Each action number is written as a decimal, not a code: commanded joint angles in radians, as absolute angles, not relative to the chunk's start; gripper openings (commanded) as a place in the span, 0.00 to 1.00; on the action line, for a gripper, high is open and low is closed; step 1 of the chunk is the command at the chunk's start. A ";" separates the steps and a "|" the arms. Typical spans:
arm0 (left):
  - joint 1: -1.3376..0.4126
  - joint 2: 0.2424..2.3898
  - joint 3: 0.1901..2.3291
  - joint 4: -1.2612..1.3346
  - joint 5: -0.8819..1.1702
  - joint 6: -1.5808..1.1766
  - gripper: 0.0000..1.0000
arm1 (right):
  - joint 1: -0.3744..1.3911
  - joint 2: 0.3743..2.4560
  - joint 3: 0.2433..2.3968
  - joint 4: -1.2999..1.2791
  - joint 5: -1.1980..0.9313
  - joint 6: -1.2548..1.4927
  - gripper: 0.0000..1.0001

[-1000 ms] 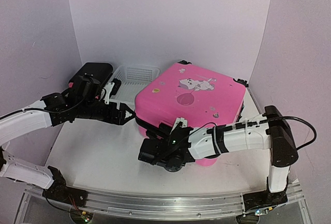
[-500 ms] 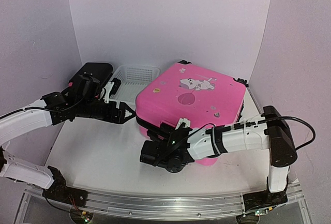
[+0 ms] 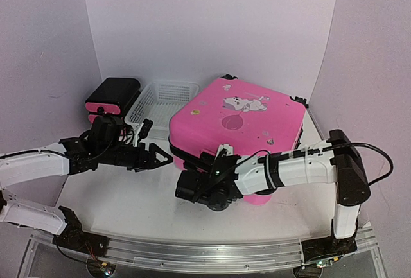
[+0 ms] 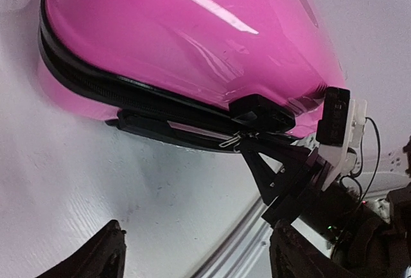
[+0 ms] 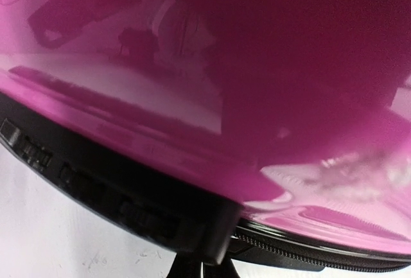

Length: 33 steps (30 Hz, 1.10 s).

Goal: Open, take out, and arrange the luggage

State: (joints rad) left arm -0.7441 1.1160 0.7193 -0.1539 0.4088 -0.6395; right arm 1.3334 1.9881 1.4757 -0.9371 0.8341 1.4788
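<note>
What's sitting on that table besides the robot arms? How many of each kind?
Pink suitcase: 1
White mesh basket: 1
Black drawer unit: 1
Total: 3

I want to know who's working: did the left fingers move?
Yes. The left fingers pulled back toward the robot, away from the black drawer unit.

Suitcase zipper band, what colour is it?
Black: the zipper band runs around the glossy pink suitcase. The left wrist view shows it best.
</note>
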 commanded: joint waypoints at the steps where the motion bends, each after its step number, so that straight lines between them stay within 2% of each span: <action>1: -0.748 1.141 0.634 0.148 0.504 -0.838 0.72 | 1.295 1.922 1.430 -1.007 0.782 1.355 0.00; 5: -0.801 1.215 0.583 0.288 0.457 -0.940 0.64 | 1.295 1.875 1.391 -1.011 0.737 1.349 0.00; 11: -0.934 1.377 0.596 0.430 0.334 -1.049 0.64 | 1.295 1.893 1.455 -1.217 0.668 1.370 0.00; 20: -0.985 1.574 0.550 0.761 0.196 -1.220 0.57 | 1.303 1.824 1.387 -1.152 0.621 1.263 0.00; 26: -1.016 1.698 0.608 0.828 0.151 -1.261 0.61 | 1.315 1.828 1.401 -1.119 0.622 1.205 0.00; 33: -1.022 1.773 0.655 0.830 0.045 -1.253 0.58 | 1.319 1.804 1.357 -1.116 0.602 1.175 0.00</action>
State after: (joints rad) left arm -1.0237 1.7523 0.6003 0.7525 0.1341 -1.2453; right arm 1.3209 1.8580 1.3972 -1.0851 0.6655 1.2072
